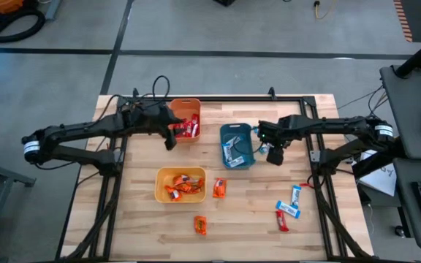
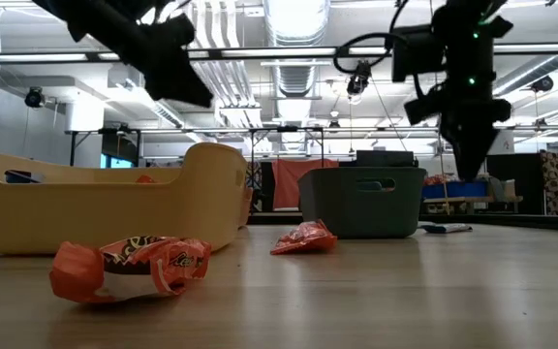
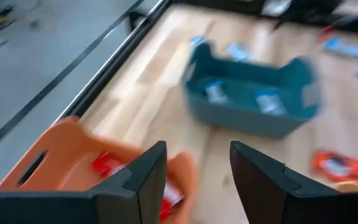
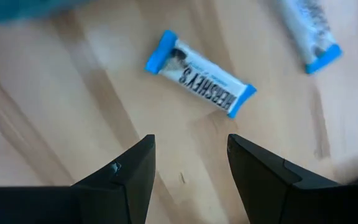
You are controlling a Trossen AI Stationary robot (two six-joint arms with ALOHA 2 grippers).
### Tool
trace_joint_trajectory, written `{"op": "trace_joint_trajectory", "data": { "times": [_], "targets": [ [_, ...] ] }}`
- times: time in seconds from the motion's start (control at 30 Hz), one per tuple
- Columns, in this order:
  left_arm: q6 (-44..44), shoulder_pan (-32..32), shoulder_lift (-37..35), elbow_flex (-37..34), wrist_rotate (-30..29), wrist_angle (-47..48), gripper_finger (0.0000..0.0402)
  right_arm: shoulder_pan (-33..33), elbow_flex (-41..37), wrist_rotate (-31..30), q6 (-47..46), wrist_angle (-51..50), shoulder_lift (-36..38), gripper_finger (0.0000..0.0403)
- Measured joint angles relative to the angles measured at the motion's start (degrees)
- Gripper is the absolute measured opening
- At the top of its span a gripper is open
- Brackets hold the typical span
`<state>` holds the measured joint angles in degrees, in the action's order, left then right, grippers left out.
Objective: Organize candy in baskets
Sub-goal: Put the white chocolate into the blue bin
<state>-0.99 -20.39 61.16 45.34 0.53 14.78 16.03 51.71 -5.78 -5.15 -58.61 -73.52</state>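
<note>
My left gripper is open and hovers above the near-left corner of the orange basket, which holds red candy. My right gripper is open above the bare table, just right of the teal basket, which holds light blue candy. Its wrist view shows a blue-and-white bar lying flat on the wood beyond the fingers, and a second one farther off. The yellow basket holds orange candy.
Loose candy lies on the near half of the table: two orange pieces, two light blue bars and a red one. The black frame rail runs along the far edge.
</note>
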Motion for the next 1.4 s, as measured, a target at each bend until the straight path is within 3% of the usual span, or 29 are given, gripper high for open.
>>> {"op": "trace_joint_trajectory", "data": {
  "times": [0.33, 0.47, 1.17, 1.4],
  "targets": [
    [-2.1, 3.4, -6.8, 0.0, 2.5, -1.9, 0.0160, 0.2, -8.4, -0.2, 21.2, 12.9, -0.6, 0.0192],
    [-2.1, 3.5, -8.8, 0.0, 2.5, -1.9, 0.0160, 0.5, -10.1, -1.4, 22.8, 19.6, -0.6, 0.0192],
    [-3.0, 3.5, -8.2, 0.0, 2.5, -1.9, 0.0160, 6.0, -16.2, -1.8, 28.0, 26.9, -0.8, 0.0191],
    [-3.2, 3.5, -8.0, -0.1, 2.5, -2.0, 0.0160, 7.0, -17.9, -1.5, 28.1, 30.5, -3.9, 0.0191]
  ]
}}
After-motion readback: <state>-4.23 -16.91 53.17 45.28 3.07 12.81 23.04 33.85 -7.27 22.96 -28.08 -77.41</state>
